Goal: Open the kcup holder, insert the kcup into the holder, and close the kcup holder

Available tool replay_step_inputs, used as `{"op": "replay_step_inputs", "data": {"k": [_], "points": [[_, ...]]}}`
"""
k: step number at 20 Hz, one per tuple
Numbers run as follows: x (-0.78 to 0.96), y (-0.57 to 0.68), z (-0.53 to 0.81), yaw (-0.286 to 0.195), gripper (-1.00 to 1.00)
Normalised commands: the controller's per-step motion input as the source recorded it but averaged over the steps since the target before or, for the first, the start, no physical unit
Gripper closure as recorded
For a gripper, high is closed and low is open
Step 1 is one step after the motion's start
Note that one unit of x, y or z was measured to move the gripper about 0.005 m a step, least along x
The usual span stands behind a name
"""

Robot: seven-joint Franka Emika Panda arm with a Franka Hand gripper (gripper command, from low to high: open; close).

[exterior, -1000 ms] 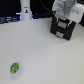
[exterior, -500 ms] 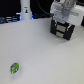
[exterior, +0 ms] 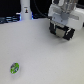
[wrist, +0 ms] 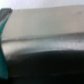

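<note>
1. Two task items: kcup holder [exterior: 64, 31] at approx 1 o'clock of the table [exterior: 40, 55] in the exterior view, under the gripper [exterior: 62, 24]; kcup [exterior: 15, 67] at 7 o'clock, well apart.
2. Holder prob. stiff, heavy; pull by a drawer handle. Kcup light, foil top fragile; grip by rim.
3. Pincer state: can't tell. Wrist view blurred, a light band above a dark surface, teal finger edge at left.

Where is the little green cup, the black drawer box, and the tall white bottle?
kcup [exterior: 15, 67]: exterior view, its green top.
kcup holder [exterior: 65, 33]: exterior view, its dark front below the arm.
tall white bottle [exterior: 24, 10]: exterior view, its white body.
</note>
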Motion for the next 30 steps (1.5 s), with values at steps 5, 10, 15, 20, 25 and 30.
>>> {"op": "replay_step_inputs", "data": {"k": [5, 10, 15, 20, 25, 30], "points": [[0.93, -0.36, 0.12, -0.076, 1.0], [0.93, -0.36, 0.13, -0.077, 1.0], [0.91, -0.36, 0.11, -0.074, 1.0], [0.66, -0.21, 0.11, -0.069, 1.0], [0.49, -0.11, 0.14, -0.109, -1.0], [0.41, -0.27, 0.27, -0.138, -1.0]]}}
